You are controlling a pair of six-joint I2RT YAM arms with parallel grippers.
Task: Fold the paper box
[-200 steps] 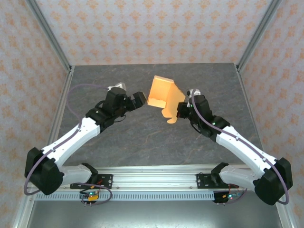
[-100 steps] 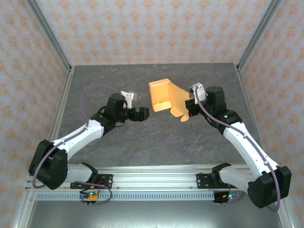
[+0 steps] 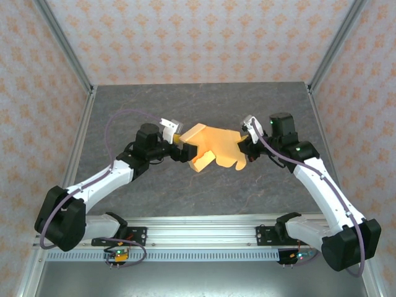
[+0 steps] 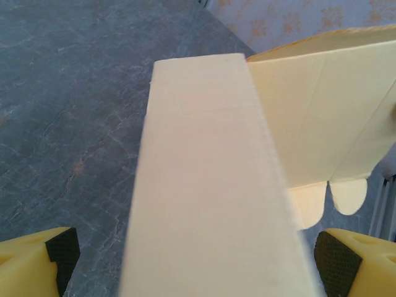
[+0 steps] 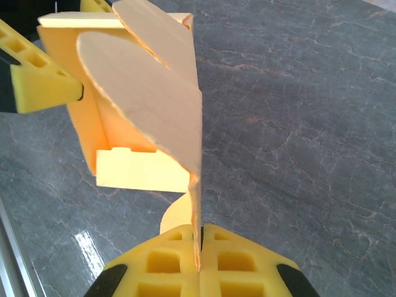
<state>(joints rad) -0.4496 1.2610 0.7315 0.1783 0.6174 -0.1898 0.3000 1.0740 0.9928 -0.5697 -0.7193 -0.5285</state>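
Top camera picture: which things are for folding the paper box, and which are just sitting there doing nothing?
For the job:
paper box
right gripper, pinching one of the box's flaps
left gripper, open around a box wall

Just there:
grey table
patterned walls
metal rail at the near edge

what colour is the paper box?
Plain light orange-tan; the paper box shows best in the top external view.
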